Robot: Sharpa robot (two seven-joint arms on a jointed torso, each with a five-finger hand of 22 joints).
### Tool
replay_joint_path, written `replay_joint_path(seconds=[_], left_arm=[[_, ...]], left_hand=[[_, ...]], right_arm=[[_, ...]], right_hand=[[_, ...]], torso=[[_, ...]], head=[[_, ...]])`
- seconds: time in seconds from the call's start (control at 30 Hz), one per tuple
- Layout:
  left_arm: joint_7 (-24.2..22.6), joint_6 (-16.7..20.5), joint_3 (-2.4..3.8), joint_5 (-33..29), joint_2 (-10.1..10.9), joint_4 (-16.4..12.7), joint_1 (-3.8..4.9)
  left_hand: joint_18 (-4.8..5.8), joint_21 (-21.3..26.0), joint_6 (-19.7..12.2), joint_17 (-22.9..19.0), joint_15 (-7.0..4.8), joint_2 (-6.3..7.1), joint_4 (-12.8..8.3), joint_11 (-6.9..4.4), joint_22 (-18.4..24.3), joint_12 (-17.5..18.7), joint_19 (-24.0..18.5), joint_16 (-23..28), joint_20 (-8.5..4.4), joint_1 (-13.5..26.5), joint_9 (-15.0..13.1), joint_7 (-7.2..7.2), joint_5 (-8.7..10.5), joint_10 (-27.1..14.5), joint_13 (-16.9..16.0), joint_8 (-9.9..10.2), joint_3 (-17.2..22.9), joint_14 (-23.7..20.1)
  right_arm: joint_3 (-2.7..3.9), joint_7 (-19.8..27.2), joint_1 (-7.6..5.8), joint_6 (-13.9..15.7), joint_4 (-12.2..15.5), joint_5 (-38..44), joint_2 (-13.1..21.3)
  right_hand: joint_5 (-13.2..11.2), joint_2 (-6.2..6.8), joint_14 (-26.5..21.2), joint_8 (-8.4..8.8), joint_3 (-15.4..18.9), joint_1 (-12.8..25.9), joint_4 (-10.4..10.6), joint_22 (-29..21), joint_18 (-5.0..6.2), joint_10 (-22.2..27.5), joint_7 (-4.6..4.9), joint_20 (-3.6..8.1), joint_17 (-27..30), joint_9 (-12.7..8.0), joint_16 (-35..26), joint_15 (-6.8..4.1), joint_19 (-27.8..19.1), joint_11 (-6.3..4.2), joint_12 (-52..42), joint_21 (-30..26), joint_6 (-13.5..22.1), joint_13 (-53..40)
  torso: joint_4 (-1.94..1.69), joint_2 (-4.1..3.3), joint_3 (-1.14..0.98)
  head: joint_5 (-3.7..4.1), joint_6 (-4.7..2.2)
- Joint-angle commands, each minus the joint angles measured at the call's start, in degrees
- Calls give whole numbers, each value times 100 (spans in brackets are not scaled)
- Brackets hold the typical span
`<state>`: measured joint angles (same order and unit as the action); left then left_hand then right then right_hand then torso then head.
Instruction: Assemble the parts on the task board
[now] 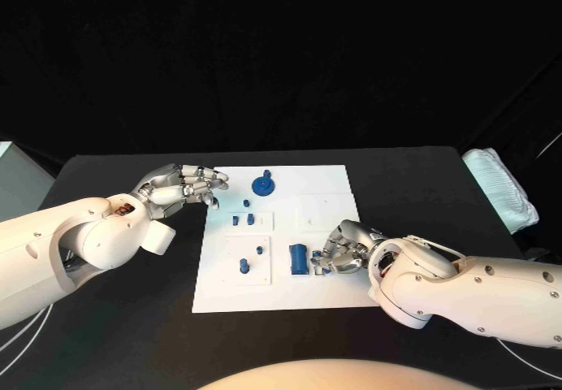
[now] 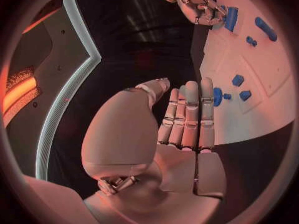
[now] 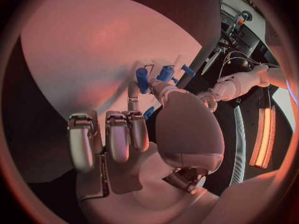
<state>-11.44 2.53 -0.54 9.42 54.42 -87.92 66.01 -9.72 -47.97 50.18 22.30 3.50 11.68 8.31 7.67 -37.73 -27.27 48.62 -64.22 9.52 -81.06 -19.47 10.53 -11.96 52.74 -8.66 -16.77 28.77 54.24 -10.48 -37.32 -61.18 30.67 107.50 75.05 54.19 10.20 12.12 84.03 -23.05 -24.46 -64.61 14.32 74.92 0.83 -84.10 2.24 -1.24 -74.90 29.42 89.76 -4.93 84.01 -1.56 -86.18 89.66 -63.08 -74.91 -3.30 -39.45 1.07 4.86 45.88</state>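
The white task board [image 1: 334, 288] lies mid-table. A round blue part [image 1: 265, 185] stands at its far edge, with small blue parts [image 1: 244, 218] nearer and two more [image 1: 244, 265] at the near left. A blue block [image 1: 299, 258] stands near the middle. My right hand [image 1: 347, 248] hovers fingers-down over the board beside the block [image 3: 143, 79], and a small blue part [image 3: 149, 113] sits pinched between its thumb and a finger. My left hand [image 1: 182, 188] hovers at the board's far left corner, fingers straight and holding nothing [image 2: 187, 119], near the round part [image 2: 217, 96].
A white padded bundle [image 1: 501, 199] lies at the table's right edge. A pale box [image 1: 12, 175] stands off the table's left side. Bare black table [image 1: 140, 325] surrounds the board.
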Motion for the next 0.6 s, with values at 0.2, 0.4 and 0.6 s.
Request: replay_joint_path(seconds=[0.2,0.4,0.6], left_arm=[[-13,-88,3,4,-1,-1,1],[-5,-89,2,8,-2,2,1],[1,-88,2,12,-3,7,1]], left_hand=[[-77,30,-18,8,27,-56,38,-12,8,30,31,17,-5,1,6,26,-12,-17,6,-20,1,19],[-77,30,-18,8,27,-56,38,-12,8,30,31,17,-5,1,6,26,-12,-17,6,-20,1,19],[-77,30,-18,8,27,-56,38,-12,8,30,31,17,-5,1,6,26,-12,-17,6,-20,1,19]], right_arm=[[-5,50,13,-84,25,61,-8],[-5,61,13,-96,46,78,14],[-5,94,13,-119,79,82,43]], right_hand=[[-22,-232,597,-70,58,429,232,1508,-83,-495,-13,50,-1510,-3,24,-47,599,-41,-76,34,-55,-1381],[-1,-298,597,-83,65,547,233,1508,-83,-503,-16,50,-1510,-3,24,-49,599,-45,-100,34,-61,-1392],[81,-225,597,-107,168,730,224,1508,-83,-508,-26,53,-1510,-2,24,-55,599,-53,-111,34,-64,-1398]], torso=[[5,1,-1],[7,0,-3],[4,1,-3]], head=[[-6,0],[-5,0],[-3,3]])
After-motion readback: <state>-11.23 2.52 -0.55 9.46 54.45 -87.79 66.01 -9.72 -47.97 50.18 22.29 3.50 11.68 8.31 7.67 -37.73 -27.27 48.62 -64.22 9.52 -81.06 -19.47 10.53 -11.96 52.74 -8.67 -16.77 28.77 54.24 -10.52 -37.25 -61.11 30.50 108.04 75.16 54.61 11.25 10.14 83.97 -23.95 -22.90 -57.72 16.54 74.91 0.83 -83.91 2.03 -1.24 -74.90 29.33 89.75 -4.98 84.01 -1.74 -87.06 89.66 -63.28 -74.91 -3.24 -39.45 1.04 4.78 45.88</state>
